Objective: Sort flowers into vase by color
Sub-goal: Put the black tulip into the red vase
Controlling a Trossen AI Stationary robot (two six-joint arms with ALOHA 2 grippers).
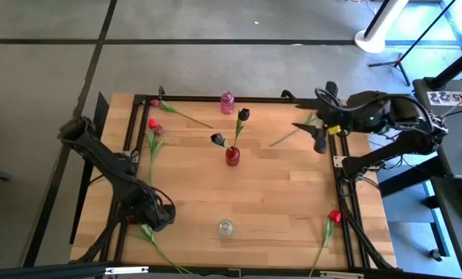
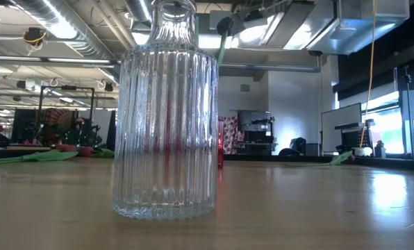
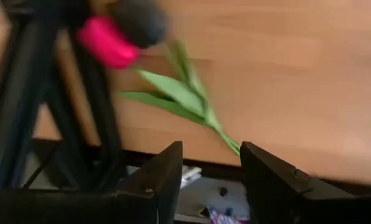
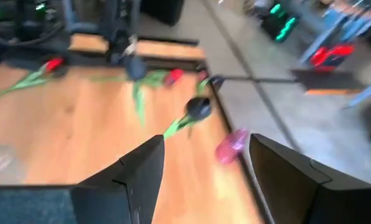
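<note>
A red vase (image 1: 232, 156) in the middle of the table holds two dark tulips (image 1: 243, 115). A pink vase (image 1: 227, 101) stands at the far edge and a clear ribbed vase (image 1: 225, 227) (image 2: 165, 111) at the near edge. My left gripper (image 1: 152, 218) (image 3: 210, 152) is open at the near-left corner, over a magenta tulip (image 3: 108, 40) lying flat; its stem (image 3: 226, 138) runs toward the gap between the fingers. My right gripper (image 1: 320, 138) (image 4: 204, 146) hangs open at the far-right edge, above a green stem (image 1: 289, 136). Other tulips (image 1: 154, 125) lie along the left side, and a red one (image 1: 336, 216) lies near right.
A black metal frame (image 1: 347, 198) borders the table on the left, far and right sides. One more tulip (image 1: 156, 102) lies at the far-left corner, its stem pointing toward the middle. Bare wood (image 1: 285, 194) spreads between the red vase and the clear vase.
</note>
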